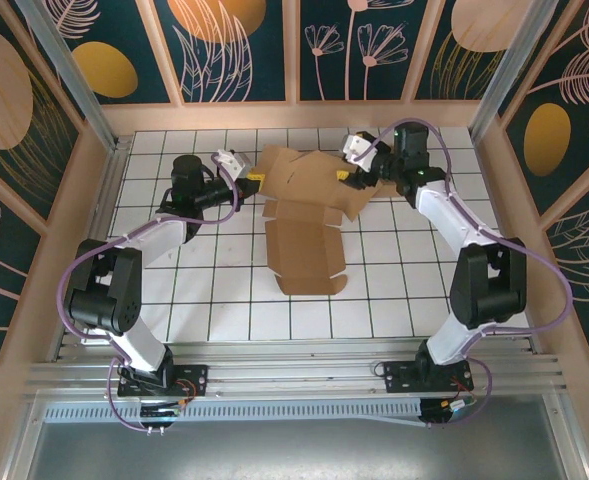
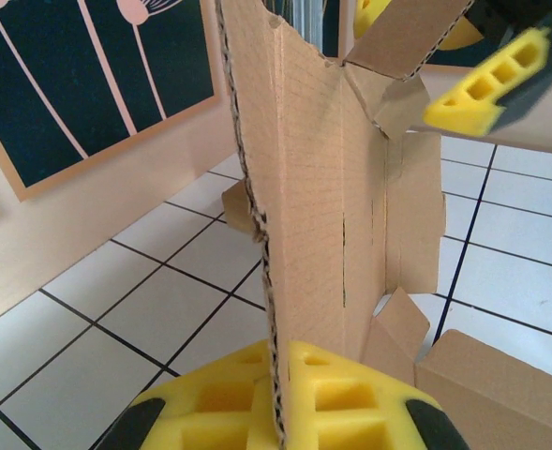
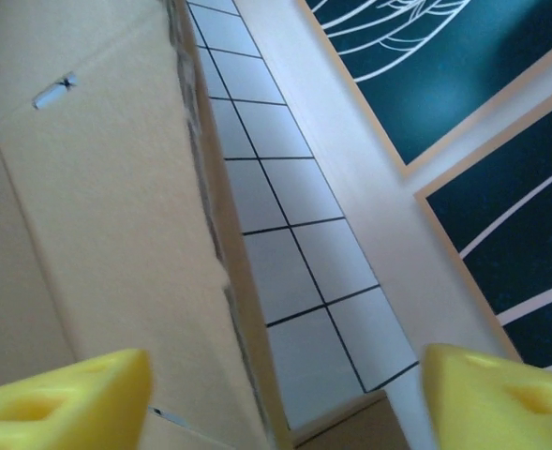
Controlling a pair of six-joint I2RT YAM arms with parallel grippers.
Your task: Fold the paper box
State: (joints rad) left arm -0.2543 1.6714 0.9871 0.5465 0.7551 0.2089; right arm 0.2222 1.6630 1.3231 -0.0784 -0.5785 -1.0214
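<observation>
The paper box (image 1: 304, 235) lies opened out near the middle of the white tiled tabletop (image 1: 204, 295); one long panel reaches toward the arm bases, and a cluster of flaps spreads at the far end between the two arms.

The left end effector (image 1: 251, 181) meets the box at its far left edge. From the left wrist it is clamped tight on the cut edge of a cardboard panel that stands upright; its yellow fingers (image 2: 350, 398) press on either face, and the corrugated rim runs straight up from between them. Beyond that panel are bent flaps and the tiles below. A yellow finger of the other arm (image 2: 486, 89) hangs at the upper right, just beside a folded flap.

The right end effector (image 1: 342, 178) sits at the far right side of the box, close to a flap. From the right wrist its jaws stand wide: one yellow fingertip (image 3: 60, 398) is at the lower left in front of a cardboard face, and the other is at the lower right in front of the pale wall border and a dark wall panel, well apart. The edge of the panel runs up between them, nearer the left one. Whether that fingertip touches the cardboard cannot be told; the jaws are not closed on it.

Dark patterned wall panels (image 1: 224, 45) stand behind the tabletop.
</observation>
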